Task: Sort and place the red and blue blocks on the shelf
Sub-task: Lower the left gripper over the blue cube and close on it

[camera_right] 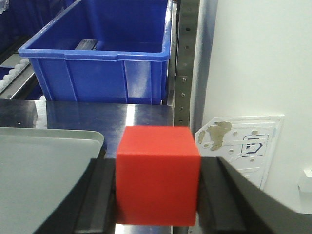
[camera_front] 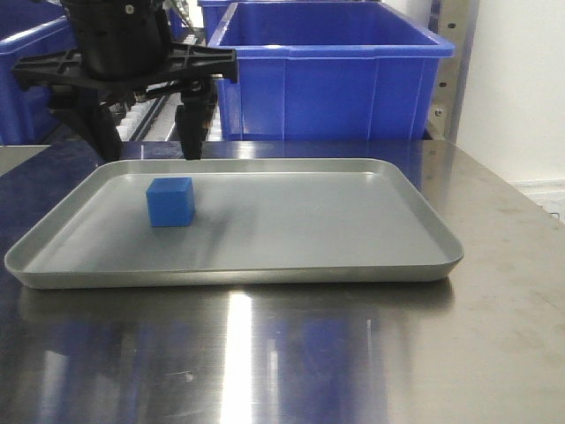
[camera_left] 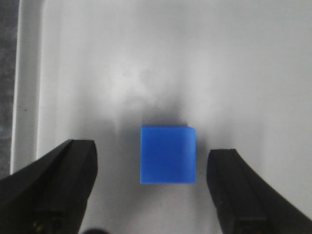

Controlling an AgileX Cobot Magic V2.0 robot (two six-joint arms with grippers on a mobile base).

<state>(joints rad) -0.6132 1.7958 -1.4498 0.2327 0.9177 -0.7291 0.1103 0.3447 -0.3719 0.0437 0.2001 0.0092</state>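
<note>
Directly above the blue block point(camera_front: 170, 201), left end effector point(camera_front: 150, 146), jaws wide.

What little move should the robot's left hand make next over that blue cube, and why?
Probably lower the left hand straight down. Its black fingers are open and sit either side of the small matte blue cube, but hover above the shallow grey metal tray it rests on. The right hand grips the plain red cube.
</note>
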